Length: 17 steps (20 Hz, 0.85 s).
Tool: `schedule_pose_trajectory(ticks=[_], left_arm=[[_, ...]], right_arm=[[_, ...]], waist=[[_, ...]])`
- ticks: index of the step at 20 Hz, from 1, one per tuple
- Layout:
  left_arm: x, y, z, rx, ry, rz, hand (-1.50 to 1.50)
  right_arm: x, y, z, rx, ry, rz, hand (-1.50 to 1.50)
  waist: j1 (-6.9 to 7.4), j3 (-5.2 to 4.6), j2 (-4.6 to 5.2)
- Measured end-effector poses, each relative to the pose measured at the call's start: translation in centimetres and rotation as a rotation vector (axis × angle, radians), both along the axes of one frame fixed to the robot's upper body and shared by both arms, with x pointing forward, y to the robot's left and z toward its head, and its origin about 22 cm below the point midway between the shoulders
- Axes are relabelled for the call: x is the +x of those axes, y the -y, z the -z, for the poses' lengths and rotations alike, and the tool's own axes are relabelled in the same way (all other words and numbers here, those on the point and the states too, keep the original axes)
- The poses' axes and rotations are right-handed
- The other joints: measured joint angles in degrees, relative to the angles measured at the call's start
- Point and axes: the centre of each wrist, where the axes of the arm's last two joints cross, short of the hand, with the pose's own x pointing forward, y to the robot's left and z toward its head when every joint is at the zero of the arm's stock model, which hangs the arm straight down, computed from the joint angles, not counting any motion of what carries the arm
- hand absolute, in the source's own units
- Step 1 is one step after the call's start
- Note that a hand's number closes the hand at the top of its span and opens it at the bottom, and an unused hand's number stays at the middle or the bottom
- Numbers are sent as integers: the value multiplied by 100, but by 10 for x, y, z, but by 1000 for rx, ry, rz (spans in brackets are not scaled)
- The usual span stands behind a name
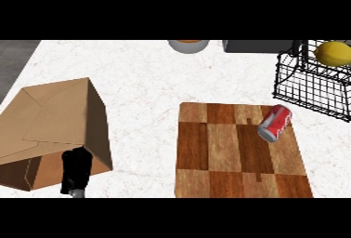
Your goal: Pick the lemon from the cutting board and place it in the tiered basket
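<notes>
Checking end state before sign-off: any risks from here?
The lemon sits in the wire basket near the view's edge; how settled it is can't be judged. The can lies on its side at the cutting board edge and might roll off. The left hand is by the paper bag and could nudge it.

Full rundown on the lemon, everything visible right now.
The lemon is a yellow, rounded fruit with a smooth, slightly mottled skin. It sits inside the black wire tiered basket at the view's top right, in the upper part of it, not on the cutting board. Its right side is cut off by the picture's edge, and basket wires show behind and below it. No robot hand touches it.
</notes>
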Motion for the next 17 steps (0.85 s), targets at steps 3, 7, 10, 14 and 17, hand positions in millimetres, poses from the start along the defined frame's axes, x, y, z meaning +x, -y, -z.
schedule_pose_trajectory(ticks=[3, 7, 10, 14, 17], left_arm=[[0, -1, -1, -6, -5, -8, 0], [0, -1, -4, -4, -15, -11, 0], [-2, -3, -1, -9, -10, -21, 0], [-5, -5, 1, -10, -4, -29, 0], [-7, -8, 0, -13, -9, -34, 0]], right_arm=[[-32, 30, -12, 35, 14, 96, -150], [-82, 67, -25, 73, 18, 160, -150], [-120, 89, -28, 87, 18, 178, -150], [-161, 108, -28, 82, 15, 169, -150], [-185, 117, -27, 82, 3, 140, -150]], waist=[[-23, 4, -1], [-58, 11, 4], [-107, 22, 7], [-171, 38, 4], [-224, 49, -6]])
